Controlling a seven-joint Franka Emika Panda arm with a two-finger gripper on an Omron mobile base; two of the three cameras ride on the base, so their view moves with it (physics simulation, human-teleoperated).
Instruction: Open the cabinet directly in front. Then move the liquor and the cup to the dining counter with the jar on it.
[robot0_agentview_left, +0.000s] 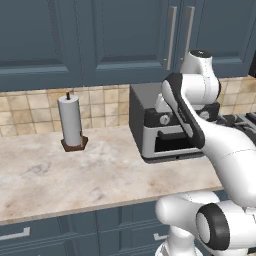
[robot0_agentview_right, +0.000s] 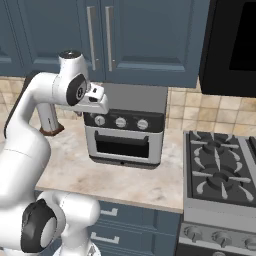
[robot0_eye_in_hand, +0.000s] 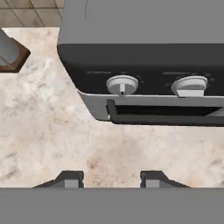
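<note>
The cabinet (robot0_agentview_right: 102, 37) is hanging shut directly above the toaster oven (robot0_agentview_right: 125, 130); a paper towel roll (robot0_agentview_left: 70, 121) is standing left of that oven. The gripper (robot0_eye_in_hand: 109, 178) is hovering over the counter (robot0_eye_in_hand: 52, 131) before the oven, fingers spread and pinching nothing.

White glossy arm (robot0_agentview_left: 225, 145), dark joints, rounded links

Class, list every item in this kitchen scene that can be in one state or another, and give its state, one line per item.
cabinet: both doors shut.
toaster oven: door shut, standing on the counter.
paper towel roll: upright on its holder.
stove: burners bare, no flame.
gripper: open, empty, hanging over the counter in front of the toaster oven.
</note>
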